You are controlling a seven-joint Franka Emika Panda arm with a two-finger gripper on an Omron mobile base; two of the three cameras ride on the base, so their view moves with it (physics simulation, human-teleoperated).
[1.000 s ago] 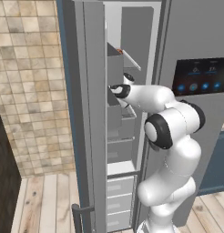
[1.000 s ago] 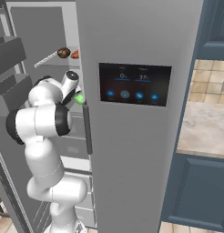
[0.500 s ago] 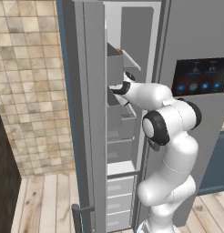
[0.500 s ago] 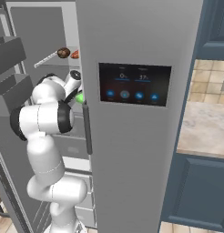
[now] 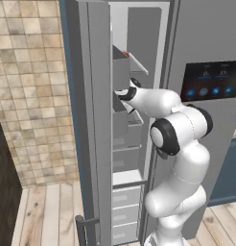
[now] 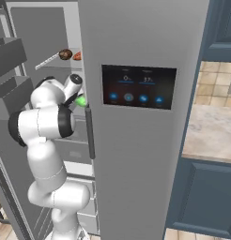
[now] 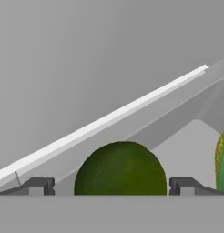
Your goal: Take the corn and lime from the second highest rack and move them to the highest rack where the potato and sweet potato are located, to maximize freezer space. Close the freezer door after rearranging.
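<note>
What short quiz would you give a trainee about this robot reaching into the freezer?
1. True or false: the tall flat grey freezer door is shut.
2. In the hand view, what sits between the tips of the two-finger gripper? A: a round dark green lime; B: a carrot; C: an egg.
3. Fill in: on the thin grey highest rack, beside the round brown potato, lies an orange ____.

Key: 1 false; 2 A; 3 sweet potato.
</note>
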